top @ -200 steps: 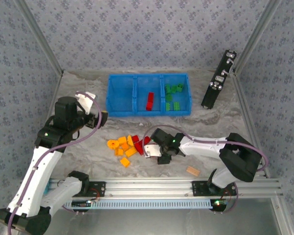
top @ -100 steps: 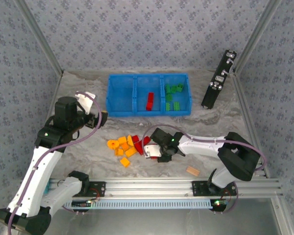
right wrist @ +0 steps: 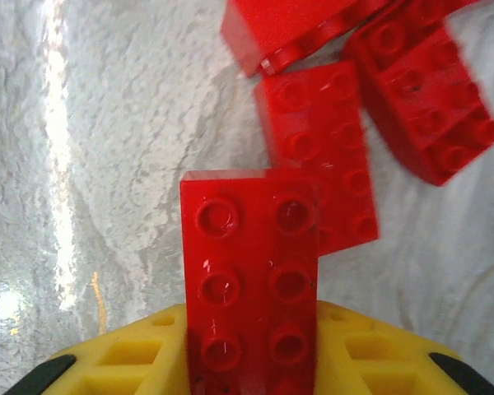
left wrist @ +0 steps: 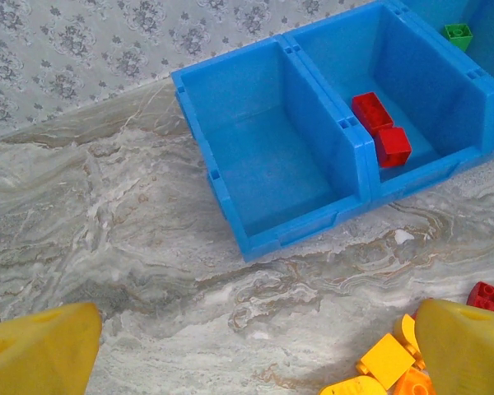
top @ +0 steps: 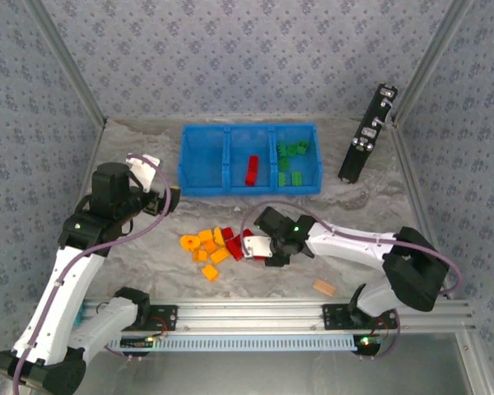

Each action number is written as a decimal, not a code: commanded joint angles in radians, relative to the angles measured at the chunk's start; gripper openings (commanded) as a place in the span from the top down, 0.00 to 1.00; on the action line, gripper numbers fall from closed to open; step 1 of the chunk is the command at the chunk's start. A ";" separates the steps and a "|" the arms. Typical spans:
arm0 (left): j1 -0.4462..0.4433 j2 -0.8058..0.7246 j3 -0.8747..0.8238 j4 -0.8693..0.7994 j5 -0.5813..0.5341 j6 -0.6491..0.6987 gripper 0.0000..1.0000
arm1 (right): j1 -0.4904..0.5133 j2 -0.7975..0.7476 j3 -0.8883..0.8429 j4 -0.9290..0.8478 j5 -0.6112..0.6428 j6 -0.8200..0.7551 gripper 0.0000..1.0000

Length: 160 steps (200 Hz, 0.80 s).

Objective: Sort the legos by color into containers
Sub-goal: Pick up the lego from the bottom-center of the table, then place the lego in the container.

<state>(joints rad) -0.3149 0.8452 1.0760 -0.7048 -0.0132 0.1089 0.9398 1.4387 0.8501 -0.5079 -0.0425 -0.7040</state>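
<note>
Compared with one second ago, the right arm's elbow sits farther right and the right gripper [top: 263, 247] has shifted up against the red bricks [top: 237, 242] at the right end of the loose pile.

Right gripper [right wrist: 251, 350]: the yellow fingers [right wrist: 132, 362] are clamped on a red two-by-four brick [right wrist: 251, 271], studs facing the wrist camera. Three more red bricks [right wrist: 428, 107] lie on the marble tabletop [top: 148, 156] just beyond it.

Left gripper [top: 171, 200]: it hovers left of the blue tray [top: 249, 127], above the table. In the left wrist view its fingers [left wrist: 33, 354] are set wide apart with nothing between them.

Tray [left wrist: 230, 206] contents: the middle compartment holds red bricks [top: 252, 170], and the right compartment holds green bricks [top: 292, 160].

Orange-yellow bricks [top: 207, 247] lie loose on the table, touching the red group. A tan block [top: 323, 288] lies near the front rail, and a black device [top: 367, 133] lies right of the tray.
</note>
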 commanded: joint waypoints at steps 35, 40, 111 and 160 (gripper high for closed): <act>0.005 -0.012 -0.008 0.019 -0.009 0.017 0.02 | -0.142 -0.017 0.154 0.016 -0.059 -0.004 0.68; 0.005 -0.013 -0.009 0.020 -0.008 0.018 0.02 | -0.158 -0.007 0.167 0.037 -0.061 -0.005 0.68; 0.007 -0.031 -0.030 0.052 0.024 0.003 0.01 | -0.218 0.332 0.497 0.197 0.090 0.021 0.69; 0.010 -0.059 -0.028 0.031 0.039 -0.012 0.01 | -0.227 0.564 0.697 0.198 0.246 0.095 0.72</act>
<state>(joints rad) -0.3141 0.8120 1.0496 -0.6861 0.0044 0.1047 0.7242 1.9209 1.4498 -0.3088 0.0914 -0.6624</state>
